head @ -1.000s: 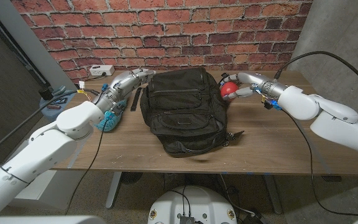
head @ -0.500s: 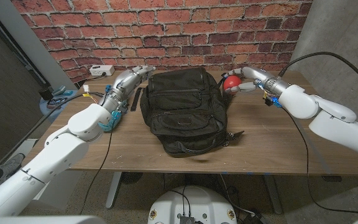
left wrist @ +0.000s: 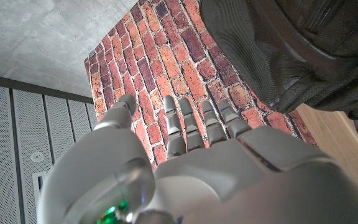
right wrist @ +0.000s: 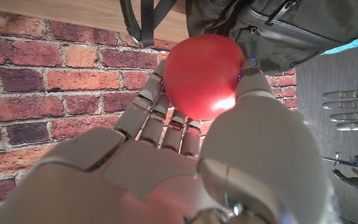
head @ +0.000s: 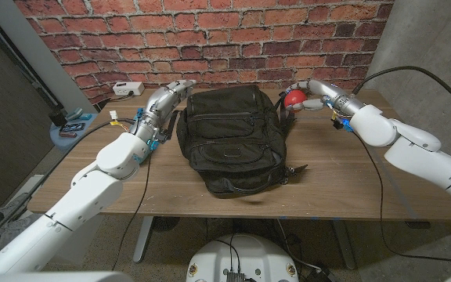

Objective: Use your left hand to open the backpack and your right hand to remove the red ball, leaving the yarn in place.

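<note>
Red ball (head: pixel 293 99) cradled in the right hand (head: pixel 310 92), raised well off the table (head: pixel 327 180) at the backpack's far right corner, close beside the fabric. In the right wrist view, ball (right wrist: pixel 202 74) seated against the fingers (right wrist: pixel 151 102) on one side with the thumb closing on the other; held, then, not merely touched. Smooth and round, with a slight sheen; probably light and fairly firm, and likely to roll out of a loose cup. Best taken as here: wrapped from opposite sides around its widest part, the ball held out near the fingertips. No sign of crushing or denting under the grasp.

Backpack (head: pixel 229 137) lying flat between the two arms, soft and slumped, black woven cloth with zippers and a loose strap end near its lower right. Floppy stuff, apt to sag and drag if pulled; better gripped at a zipper tab or a seam edge than on open cloth. Yarn mostly hidden, on the table behind the left wrist.

Left hand (head: pixel 174 88) reaching along the far left corner of the backpack, arm stretched long from the shoulder. In the left wrist view, hand (left wrist: pixel 185 168) empty, fingers (left wrist: pixel 191 124) straight and slightly parted, pointing at the brick wall (head: pixel 210 39), the backpack (left wrist: pixel 291 50) just beside the fingertips; contact impossible to judge. Right arm bent at the elbow, forearm angled in toward the bag.
</note>
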`<state>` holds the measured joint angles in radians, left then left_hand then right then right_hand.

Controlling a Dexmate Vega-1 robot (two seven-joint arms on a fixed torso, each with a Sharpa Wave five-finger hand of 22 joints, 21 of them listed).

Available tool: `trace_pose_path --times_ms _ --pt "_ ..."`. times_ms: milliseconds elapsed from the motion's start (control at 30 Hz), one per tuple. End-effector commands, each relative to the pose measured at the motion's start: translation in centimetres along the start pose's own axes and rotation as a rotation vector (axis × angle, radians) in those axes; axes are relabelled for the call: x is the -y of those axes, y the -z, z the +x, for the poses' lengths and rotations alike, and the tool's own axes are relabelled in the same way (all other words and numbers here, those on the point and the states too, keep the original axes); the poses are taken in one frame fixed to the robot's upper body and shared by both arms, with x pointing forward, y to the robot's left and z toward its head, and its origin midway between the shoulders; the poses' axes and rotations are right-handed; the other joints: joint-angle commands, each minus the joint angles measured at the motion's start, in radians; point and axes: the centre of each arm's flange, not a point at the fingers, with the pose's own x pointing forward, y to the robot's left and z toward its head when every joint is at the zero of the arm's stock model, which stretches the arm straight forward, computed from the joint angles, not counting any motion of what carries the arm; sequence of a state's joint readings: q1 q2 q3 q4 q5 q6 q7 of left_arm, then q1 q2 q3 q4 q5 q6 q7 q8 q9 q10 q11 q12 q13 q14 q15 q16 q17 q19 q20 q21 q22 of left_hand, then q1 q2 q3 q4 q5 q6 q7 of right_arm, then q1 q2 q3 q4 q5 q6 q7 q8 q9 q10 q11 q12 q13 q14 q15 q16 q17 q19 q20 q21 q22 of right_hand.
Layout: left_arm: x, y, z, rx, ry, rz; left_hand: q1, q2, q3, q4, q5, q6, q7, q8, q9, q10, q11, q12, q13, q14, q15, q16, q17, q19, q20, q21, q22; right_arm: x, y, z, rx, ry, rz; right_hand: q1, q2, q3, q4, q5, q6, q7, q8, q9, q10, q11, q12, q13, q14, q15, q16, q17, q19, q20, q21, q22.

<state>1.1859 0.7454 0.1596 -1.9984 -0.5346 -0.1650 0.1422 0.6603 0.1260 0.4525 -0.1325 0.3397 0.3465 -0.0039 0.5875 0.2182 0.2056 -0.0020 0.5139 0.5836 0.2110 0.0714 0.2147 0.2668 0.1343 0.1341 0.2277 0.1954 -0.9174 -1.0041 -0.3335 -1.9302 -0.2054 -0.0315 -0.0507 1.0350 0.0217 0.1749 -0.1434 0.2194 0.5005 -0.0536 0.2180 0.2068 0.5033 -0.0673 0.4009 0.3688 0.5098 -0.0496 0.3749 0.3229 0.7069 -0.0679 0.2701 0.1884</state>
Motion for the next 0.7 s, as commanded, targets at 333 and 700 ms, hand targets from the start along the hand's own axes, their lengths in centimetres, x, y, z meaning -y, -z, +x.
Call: trace_pose_path --times_ms 333,700 --pt "-1.2 2.2 -3.4 -0.039 -0.142 0.04 -0.002 -0.012 0.017 -0.021 -0.001 -0.046 -0.021 -0.063 -0.02 -0.052 -0.011 -0.064 -0.043 -0.041 -0.029 -0.022 -0.043 0.048 -0.002 0.018 -0.001 0.5 3.7 1.3 -0.092 0.018 -0.04 0.005 0.008 -0.003 -0.001 -0.006 0.01 -0.003 -0.001 0.004 0.026 -0.016 0.005 0.003 0.005 -0.155 0.004 0.003 0.005 -0.059 0.005 0.002" --pt "-2.5 2.7 -5.1 -0.048 -0.23 0.053 -0.009 -0.013 0.018 -0.019 -0.003 -0.06 -0.033 -0.086 -0.025 -0.063 -0.011 -0.086 -0.065 -0.049 -0.027 -0.025 -0.061 0.05 -0.014 0.016 -0.002 0.4 5.4 1.6 -0.136 0.009 -0.054 0.008 0.01 -0.005 -0.002 -0.007 0.01 -0.005 -0.002 0.004 0.026 -0.018 0.005 0.003 0.005 -0.156 0.004 0.003 0.004 -0.059 0.005 0.002"
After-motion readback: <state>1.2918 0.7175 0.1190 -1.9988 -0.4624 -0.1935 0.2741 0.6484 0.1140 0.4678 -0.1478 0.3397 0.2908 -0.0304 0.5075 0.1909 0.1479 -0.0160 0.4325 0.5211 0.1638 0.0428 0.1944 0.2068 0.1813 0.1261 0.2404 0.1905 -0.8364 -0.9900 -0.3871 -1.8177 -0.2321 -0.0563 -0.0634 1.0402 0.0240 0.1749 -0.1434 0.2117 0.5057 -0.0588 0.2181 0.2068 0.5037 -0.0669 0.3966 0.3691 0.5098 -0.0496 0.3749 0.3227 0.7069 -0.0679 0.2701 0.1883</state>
